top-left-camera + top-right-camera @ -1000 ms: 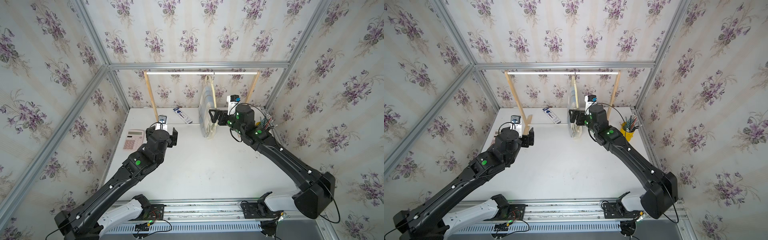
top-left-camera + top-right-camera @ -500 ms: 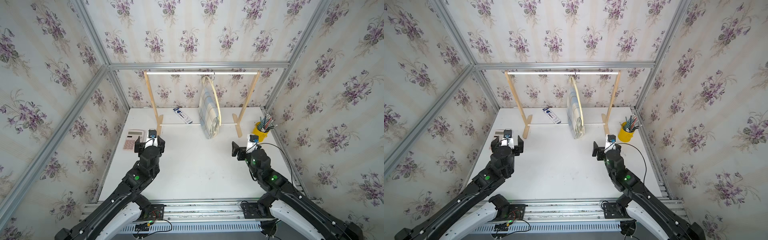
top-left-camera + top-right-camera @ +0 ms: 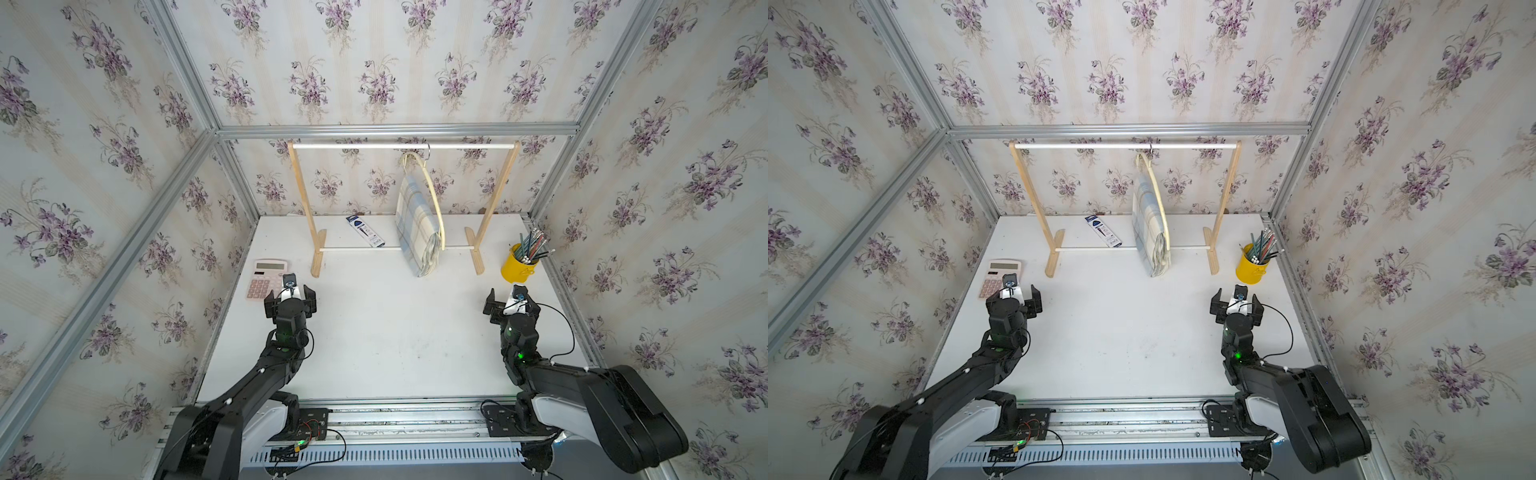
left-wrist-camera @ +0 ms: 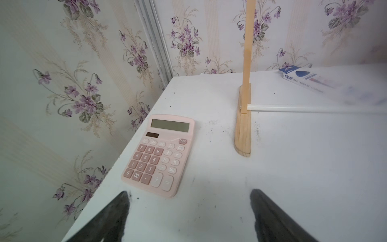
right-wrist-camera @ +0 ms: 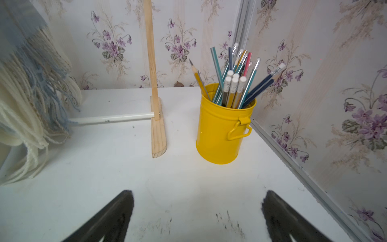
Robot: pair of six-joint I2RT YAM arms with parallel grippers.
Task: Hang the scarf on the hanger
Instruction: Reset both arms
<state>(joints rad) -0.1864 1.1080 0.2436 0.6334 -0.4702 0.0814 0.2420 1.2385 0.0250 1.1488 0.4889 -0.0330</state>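
Scarf (image 3: 415, 224): is hanging folded over the hanger (image 3: 435, 195), right of the rack's (image 3: 299, 195) middle, in both top views (image 3: 1148, 224). Its fringe is dangling past the low rod (image 3: 357, 249), close to the surface (image 3: 395, 340). Whether it is touching cannot be told.

Hanger: is hooking onto the top rod (image 3: 361, 146), turned nearly edge-on to the arms, with its near arm curving down the scarf's right side.

Left fingers (image 3: 309, 296): are standing wide apart and holding nothing. They are hovering over the surface's left side, just short of the calculator's (image 3: 266, 278) near edge.

Right fingers (image 3: 491, 302): are spreading wide, empty, and hovering near the right edge in front of the cup (image 3: 514, 270).

Left edge: the calculator (image 4: 161, 155) is lying close to the surface's rim, with the rack's left foot (image 4: 243, 136) near its other side.

Right edge: the cup (image 5: 219, 134), holding pencils (image 5: 234, 83), is standing between the rack's right foot (image 5: 158, 136) and the frame rail (image 5: 301, 170), near both.

Back: a box (image 3: 365, 230) is lying behind the low rod, between the left post and the scarf.

Open room: a wide white stretch of surface is lying between the two arms and reaching up to the rack's feet. Under the top rod, the span between the left post and the scarf is standing open.
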